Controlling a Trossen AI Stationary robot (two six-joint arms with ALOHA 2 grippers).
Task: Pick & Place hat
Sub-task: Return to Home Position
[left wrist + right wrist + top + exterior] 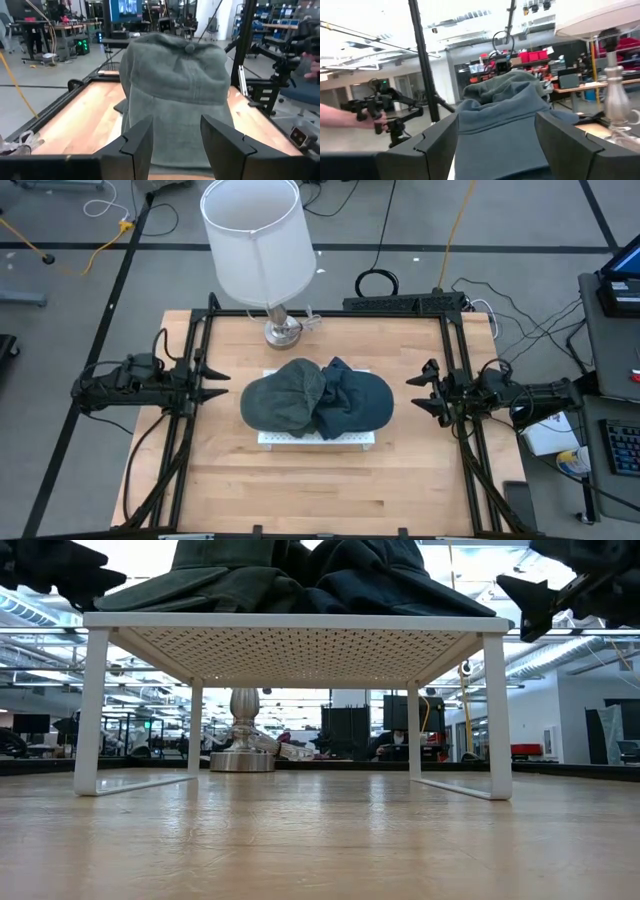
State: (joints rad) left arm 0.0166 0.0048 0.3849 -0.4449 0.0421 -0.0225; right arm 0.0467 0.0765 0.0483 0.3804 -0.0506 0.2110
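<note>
Two caps lie on a white perforated shelf rack [352, 439] in the middle of the table: a grey-green cap [283, 395] on the left and a dark blue cap [355, 398] on the right, overlapping at the middle. My left gripper [222, 380] hovers open at the table's left side, pointing at the grey-green cap [175, 85]. My right gripper [413, 391] hovers open at the right side, facing the blue cap [495, 130]. In the low view both caps [290, 575] rest on the rack's top [300, 622].
A lamp with a white shade [256, 240] and metal base [282, 330] stands at the table's far edge behind the rack. Black frame rails [190, 395] run along both table sides. Bare wood lies in front of the rack [320, 490]. A person's hand [350, 119] shows beyond the table.
</note>
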